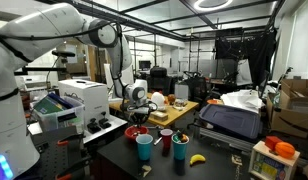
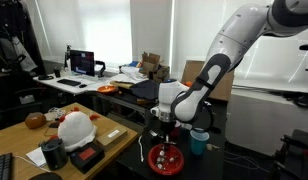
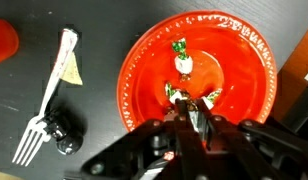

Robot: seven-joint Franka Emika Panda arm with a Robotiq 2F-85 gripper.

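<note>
Your pincer (image 3: 194,112) fills the bottom of the wrist view, its two dark fingers (image 3: 182,118) clenched on a small foil-wrapped sweet with green and silver twisted ends (image 3: 174,92). The wrapper ends stick out on either side of the fingertips. That sweet sits just above the near inner rim of the round, glossy red plastic plate (image 3: 134,70), directly under the pincer. You cannot tell whether it is lifted clear of the plate or resting on it.

A second sweet, white with a green twist (image 3: 181,62), lies on the plate just beyond the pincer's tips, apart from the one you hold.

Off to the left of the pincer, on the black counter (image 3: 94,30), lies a silver fork, well clear of the plate. A red rounded object (image 3: 2,40) shows at the far left edge, beyond the fork.

In an exterior view the pincer (image 2: 162,128) hangs straight above the plate (image 2: 166,158), with a blue cup (image 2: 199,140) standing near it on the counter.
</note>
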